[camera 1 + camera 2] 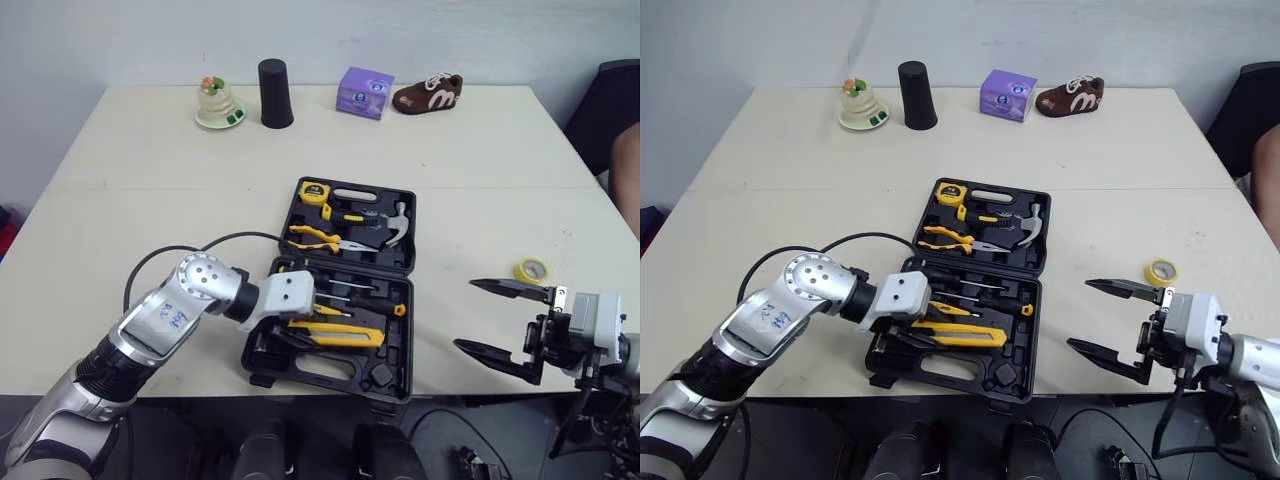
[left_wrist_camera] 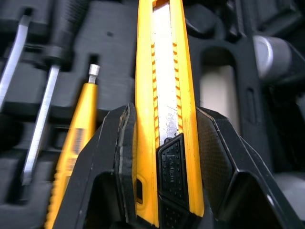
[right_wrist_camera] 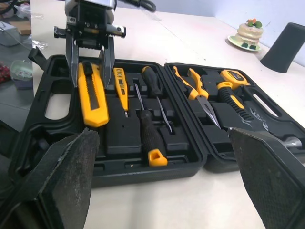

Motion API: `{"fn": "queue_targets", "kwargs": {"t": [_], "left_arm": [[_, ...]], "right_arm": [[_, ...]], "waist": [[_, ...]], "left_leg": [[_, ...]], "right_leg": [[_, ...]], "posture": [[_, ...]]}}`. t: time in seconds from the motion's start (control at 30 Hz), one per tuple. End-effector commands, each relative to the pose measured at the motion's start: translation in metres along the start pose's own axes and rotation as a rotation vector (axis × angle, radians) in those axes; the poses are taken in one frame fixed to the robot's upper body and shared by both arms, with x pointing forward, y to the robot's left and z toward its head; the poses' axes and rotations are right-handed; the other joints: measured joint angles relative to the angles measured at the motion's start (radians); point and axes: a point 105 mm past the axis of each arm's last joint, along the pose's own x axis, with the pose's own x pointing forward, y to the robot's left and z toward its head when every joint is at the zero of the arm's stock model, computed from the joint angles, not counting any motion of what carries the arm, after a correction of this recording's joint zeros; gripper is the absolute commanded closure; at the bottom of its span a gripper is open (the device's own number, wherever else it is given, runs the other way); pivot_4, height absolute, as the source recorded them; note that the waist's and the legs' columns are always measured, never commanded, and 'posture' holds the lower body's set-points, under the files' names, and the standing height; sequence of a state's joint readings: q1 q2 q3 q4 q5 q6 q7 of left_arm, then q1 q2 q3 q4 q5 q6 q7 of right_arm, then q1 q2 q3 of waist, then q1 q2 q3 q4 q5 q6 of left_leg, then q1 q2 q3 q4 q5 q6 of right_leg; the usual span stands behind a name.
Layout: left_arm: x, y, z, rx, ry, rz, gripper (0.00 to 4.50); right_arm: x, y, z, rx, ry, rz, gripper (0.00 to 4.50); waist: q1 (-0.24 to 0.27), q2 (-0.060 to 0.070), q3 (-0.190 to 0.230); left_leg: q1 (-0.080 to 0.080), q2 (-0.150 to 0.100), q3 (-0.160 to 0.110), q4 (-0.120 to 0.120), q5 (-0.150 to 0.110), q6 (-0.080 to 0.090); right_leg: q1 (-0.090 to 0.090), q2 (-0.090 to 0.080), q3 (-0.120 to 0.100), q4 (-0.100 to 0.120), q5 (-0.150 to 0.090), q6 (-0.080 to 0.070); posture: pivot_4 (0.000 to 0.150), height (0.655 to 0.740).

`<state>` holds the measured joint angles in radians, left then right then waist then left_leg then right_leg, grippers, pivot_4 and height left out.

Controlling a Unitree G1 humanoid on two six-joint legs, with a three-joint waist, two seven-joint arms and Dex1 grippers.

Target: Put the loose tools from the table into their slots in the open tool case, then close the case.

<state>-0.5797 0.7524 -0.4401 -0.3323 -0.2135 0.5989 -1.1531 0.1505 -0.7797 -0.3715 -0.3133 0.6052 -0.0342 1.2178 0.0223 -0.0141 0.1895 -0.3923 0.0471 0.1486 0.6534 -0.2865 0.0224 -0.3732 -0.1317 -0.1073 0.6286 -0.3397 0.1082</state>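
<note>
The black tool case lies open near the table's front edge. Its lid half holds a tape measure, pliers and a hammer. The near half holds screwdrivers, a yellow tester pen and a yellow utility knife. My left gripper reaches into the near half, its fingers pressed on either side of the knife, which lies along its slot. A yellow tape roll lies loose on the table right of the case. My right gripper hovers open just in front of the roll.
Along the table's far edge stand a cake-shaped toy on a plate, a black cup, a purple box and a brown shoe. A person's arm shows at the right edge. The case overhangs the front edge slightly.
</note>
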Motion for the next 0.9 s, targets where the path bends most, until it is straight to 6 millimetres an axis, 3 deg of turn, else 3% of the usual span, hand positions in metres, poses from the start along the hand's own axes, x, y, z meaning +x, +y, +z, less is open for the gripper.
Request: {"fn": "queue_targets", "kwargs": {"t": [0.03,0.8,0.83,0.9], "left_arm": [[-0.001,0.000,-0.008,0.001,0.044,0.011,3.15],[0.009,0.004,-0.014,0.033,0.010,0.010,3.15],[0.008,0.005,-0.012,0.038,-0.002,0.008,2.15],[0.005,0.013,-0.004,0.075,-0.058,0.049,1.48]], "right_arm": [[0.002,-0.003,0.009,-0.047,-0.001,-0.003,0.00],[-0.002,-0.003,0.000,-0.026,0.003,-0.015,0.00],[-0.002,-0.003,0.000,-0.026,0.003,-0.016,0.00],[-0.002,-0.002,0.000,-0.028,0.004,-0.018,0.00]], "waist": [[0.000,0.000,0.000],[0.000,0.000,0.000],[0.000,0.000,0.000],[-0.001,0.000,0.000]], "left_leg": [[0.000,0.000,0.000,0.001,0.000,0.000],[0.001,0.000,0.000,0.005,-0.001,0.001],[0.001,0.000,0.000,0.005,-0.001,0.002],[0.001,0.001,0.000,0.005,-0.001,0.001]], "right_leg": [[0.000,0.000,0.000,0.000,0.000,0.000],[0.001,0.000,0.000,0.005,0.000,0.000],[0.001,0.000,0.000,0.005,0.000,0.000],[0.000,0.000,0.000,0.005,0.000,0.000]], "posture": [[0.150,0.7400],[0.150,0.7400],[0.150,0.7400],[0.150,0.7400]]}}
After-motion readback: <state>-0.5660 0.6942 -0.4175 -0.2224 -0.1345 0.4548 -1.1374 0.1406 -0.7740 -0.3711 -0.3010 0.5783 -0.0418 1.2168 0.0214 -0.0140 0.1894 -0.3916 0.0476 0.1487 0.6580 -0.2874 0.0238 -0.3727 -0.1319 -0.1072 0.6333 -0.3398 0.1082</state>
